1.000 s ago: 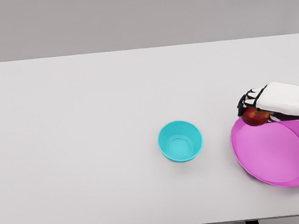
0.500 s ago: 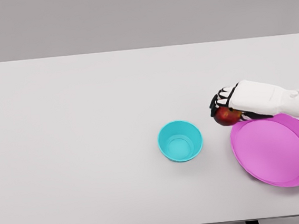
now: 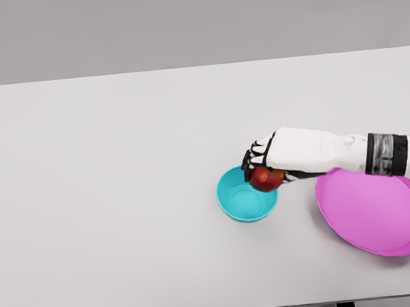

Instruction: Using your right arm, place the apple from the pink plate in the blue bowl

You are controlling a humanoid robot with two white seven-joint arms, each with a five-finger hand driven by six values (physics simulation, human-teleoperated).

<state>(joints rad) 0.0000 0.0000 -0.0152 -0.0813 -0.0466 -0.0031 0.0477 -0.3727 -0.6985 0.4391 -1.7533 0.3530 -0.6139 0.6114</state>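
Change since earlier frames: my right hand (image 3: 268, 163) has carried the apple (image 3: 266, 179) leftward, off the plate (image 3: 374, 213) and across the bare strip of worktop (image 3: 119, 169) to the bowl (image 3: 246, 194).
Fingers: curled around the apple from above, gripping it; dark fingertips (image 3: 252, 156) show over its far side.
Apple position: held over the bowl's right rim, not yet centred over the hollow, and as far as I can judge not resting inside.
Done: apple lifted clear; plate now empty; most of the carry covered.
Left: I judge a small shift further left over the hollow, then a release and a withdrawal.
Surroundings: plate lies just right of the bowl, apart from it, with my forearm passing over its far edge.
Obstacles: none visible between apple and bowl; a release at the rim could tip the bowl or drop the fruit outside.
Left arm: out of sight.
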